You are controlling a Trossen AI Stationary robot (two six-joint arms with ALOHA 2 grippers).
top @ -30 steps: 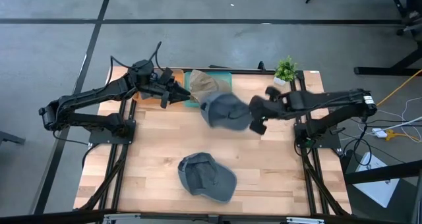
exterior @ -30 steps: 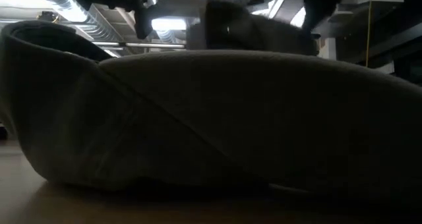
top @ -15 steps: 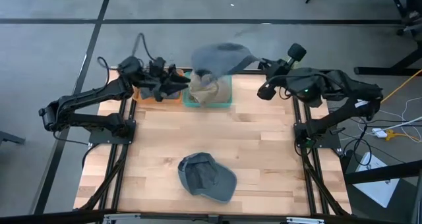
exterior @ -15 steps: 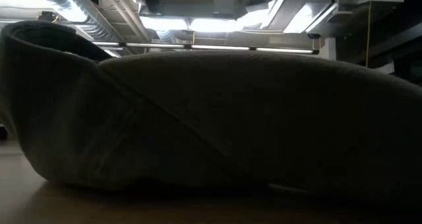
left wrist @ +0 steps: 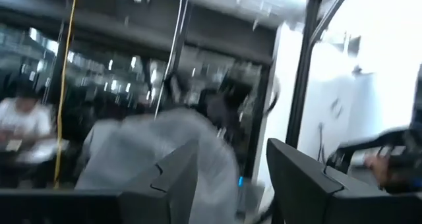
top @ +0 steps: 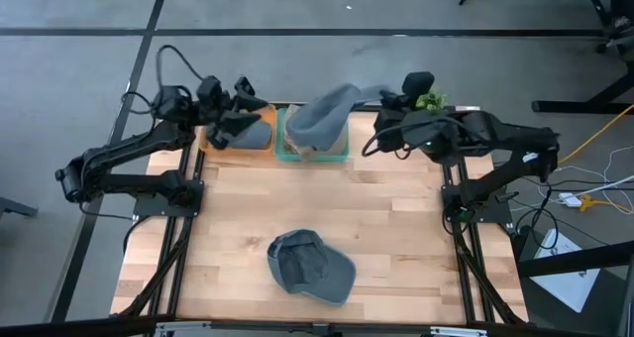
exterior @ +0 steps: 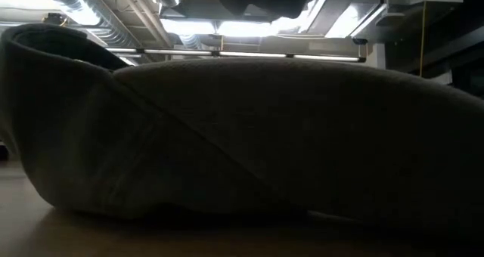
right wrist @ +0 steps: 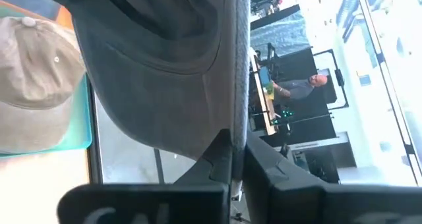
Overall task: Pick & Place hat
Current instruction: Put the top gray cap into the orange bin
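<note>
My right gripper (top: 382,107) is shut on a grey hat (top: 330,114), held raised over the teal tray (top: 342,151) at the table's far edge. A beige hat (right wrist: 33,85) lies in that tray. Another grey hat (top: 310,268) rests on the table near its front edge and fills the low view (exterior: 242,136). My left gripper (top: 243,114) is raised over the orange tray (top: 223,144) at the far left. It is open, with nothing between its fingers (left wrist: 231,151). My right gripper pinches the grey hat's brim edge (right wrist: 239,112) between its two fingers, coming roughly level from the table's right side. The hat is lifted clear. Its crown (top: 317,127) hangs to the left of the fingers, above the teal tray.
A grey thing (top: 254,135) lies in the orange tray under my left gripper. A small potted plant (top: 430,101) stands at the far right corner, close behind my right gripper. Bare wood lies between the trays and the near hat.
My right gripper has risen and gone toward the far edge, rolling its wrist and carrying the grey hat from mid-table up over the teal tray. My left gripper has risen, tipped upward and drawn back from the teal tray toward the far left.
</note>
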